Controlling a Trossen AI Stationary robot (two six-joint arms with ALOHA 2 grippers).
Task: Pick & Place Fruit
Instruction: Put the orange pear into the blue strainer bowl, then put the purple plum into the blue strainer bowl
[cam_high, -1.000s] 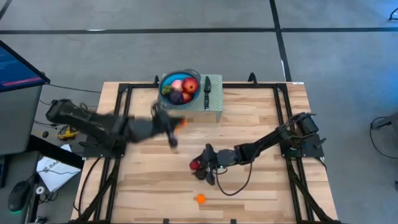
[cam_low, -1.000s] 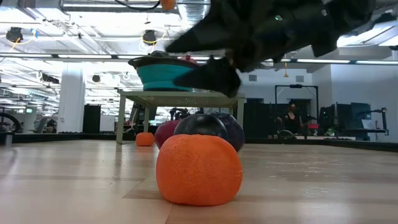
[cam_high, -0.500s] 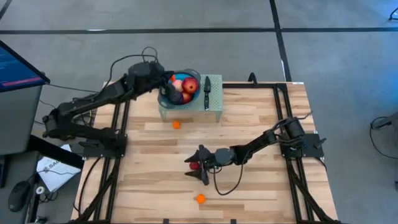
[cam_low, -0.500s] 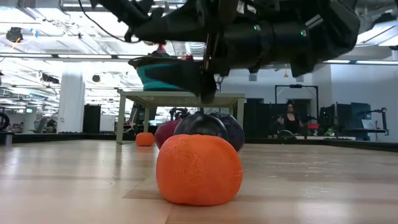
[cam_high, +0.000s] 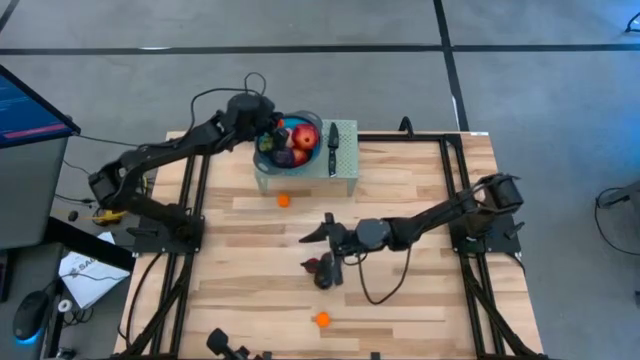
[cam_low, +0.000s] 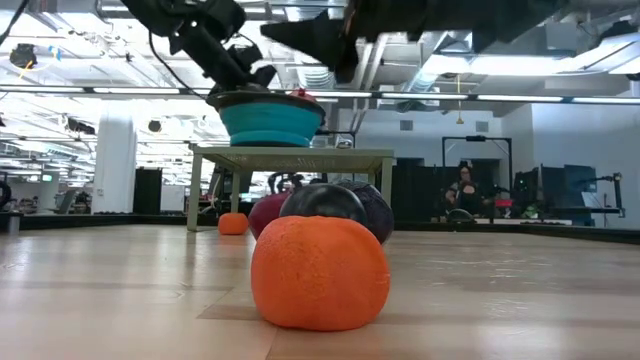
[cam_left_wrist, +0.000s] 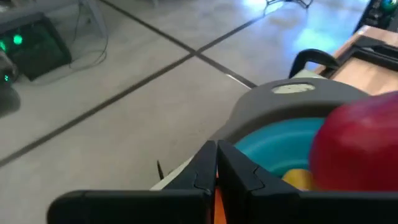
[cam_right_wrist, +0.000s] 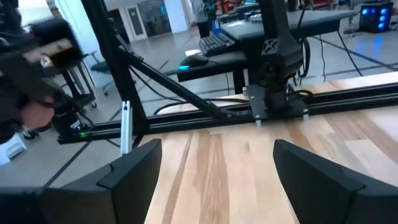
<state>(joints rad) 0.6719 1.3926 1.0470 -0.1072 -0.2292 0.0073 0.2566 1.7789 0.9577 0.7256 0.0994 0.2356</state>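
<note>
My left gripper (cam_high: 268, 130) is shut at the far-left rim of the round blue bowl (cam_high: 312, 152), which stands on a grey stand (cam_high: 345, 170) at the table's far edge. A red apple (cam_high: 306, 137), a pale pink fruit (cam_high: 285, 134) and a purple one (cam_high: 284, 156) lie in the bowl. My right gripper (cam_high: 324, 250) hangs open above the table's middle, over a red fruit (cam_high: 310, 265) and dark fruits (cam_low: 325, 205). Small orange fruits rest on the table: one (cam_high: 283, 200) by the stand, one (cam_high: 321, 320) near the front edge. My left gripper pinches a small orange thing (cam_left_wrist: 217, 202), most likely a tiny fruit, between its two fingers; only a sliver shows in the narrow gap. The fingers slant down toward the bowl's rim (cam_left_wrist: 273, 134) from the table's left. The held thing is clear of the table.
A black-handled knife (cam_high: 333, 146) lies on the stand beside the bowl. Black frame rails (cam_high: 200, 200) run along the table's left, right and far sides. Bare wood lies at the near left and far right. A person (cam_low: 466, 190) is in the room behind.
My left gripper has swung from the table's middle toward the far edge, to the bowl's rim, staying shut. My right gripper has risen from around the red and dark fruits, staying open. Those fruits have stayed on the table.
</note>
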